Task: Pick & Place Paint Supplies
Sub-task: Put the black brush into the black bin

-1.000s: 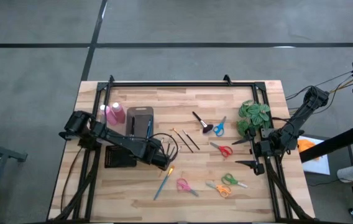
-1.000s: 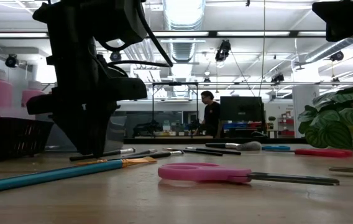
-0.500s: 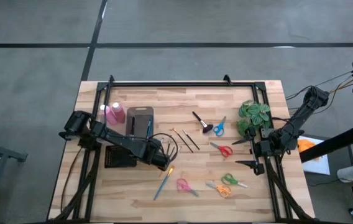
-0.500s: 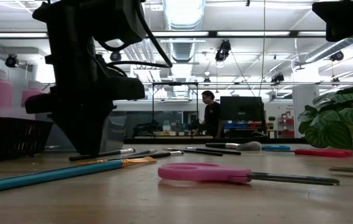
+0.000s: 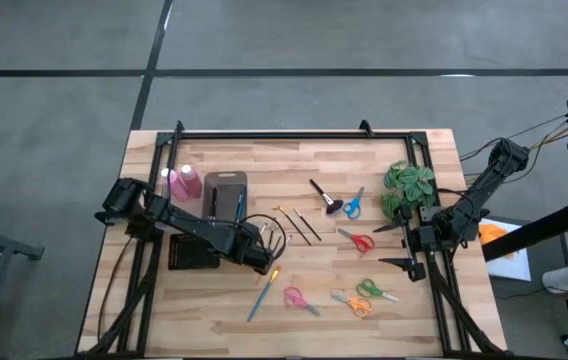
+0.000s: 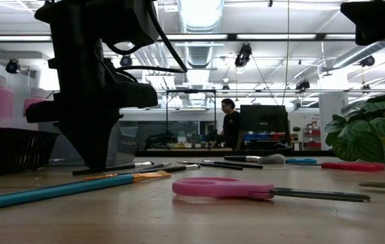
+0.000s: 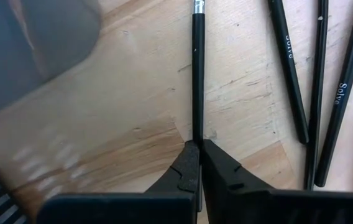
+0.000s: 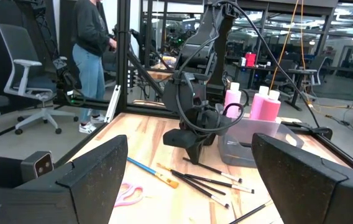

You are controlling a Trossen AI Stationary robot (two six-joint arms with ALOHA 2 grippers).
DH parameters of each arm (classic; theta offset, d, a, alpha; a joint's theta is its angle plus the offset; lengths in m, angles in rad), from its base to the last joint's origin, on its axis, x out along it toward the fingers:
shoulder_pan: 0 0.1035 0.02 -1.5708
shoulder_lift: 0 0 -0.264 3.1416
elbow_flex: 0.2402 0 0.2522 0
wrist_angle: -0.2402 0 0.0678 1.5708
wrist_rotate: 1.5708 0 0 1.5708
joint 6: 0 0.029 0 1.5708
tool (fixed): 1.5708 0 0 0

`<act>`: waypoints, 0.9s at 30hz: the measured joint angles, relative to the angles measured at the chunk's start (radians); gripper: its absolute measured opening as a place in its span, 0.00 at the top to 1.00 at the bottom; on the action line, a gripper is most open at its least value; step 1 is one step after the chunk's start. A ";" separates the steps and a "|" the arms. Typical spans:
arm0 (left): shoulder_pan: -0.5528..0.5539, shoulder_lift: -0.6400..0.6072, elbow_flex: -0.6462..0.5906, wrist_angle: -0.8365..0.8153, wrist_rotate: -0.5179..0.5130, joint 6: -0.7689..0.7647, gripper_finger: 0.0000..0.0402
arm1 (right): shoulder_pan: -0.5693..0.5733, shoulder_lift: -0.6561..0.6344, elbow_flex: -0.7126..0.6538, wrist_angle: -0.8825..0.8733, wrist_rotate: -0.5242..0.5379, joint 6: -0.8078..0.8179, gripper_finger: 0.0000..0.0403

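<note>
Left tool (image 5: 265, 262) at table (image 5: 294, 155) centre, down on a thin brush (image 7: 197, 74) beside three more (image 5: 302, 226); bottles (image 5: 181, 183) and bin (image 5: 225, 196) behind-left, plant (image 5: 408, 188) right, scissors (image 5: 300, 299) in front.

Dark jointed arms, looping black cables; wedge-shaped black fingers (image 7: 226, 177).

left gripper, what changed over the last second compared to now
Very little. In the low view the left gripper closed while staying down at the table, its fingers shut on a thin black paintbrush. The blue-handled paintbrush, pink scissors and the waiting right gripper stayed put.
</note>
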 joint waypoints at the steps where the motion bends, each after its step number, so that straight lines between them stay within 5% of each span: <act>1: 0.000 0.000 0.000 0.000 0.000 0.000 0.99 | 0.000 0.000 0.000 0.000 0.000 0.001 0.15; 27: -0.001 -0.001 0.086 -0.055 -0.050 0.001 1.00 | 0.000 0.000 0.000 0.000 0.000 0.002 0.15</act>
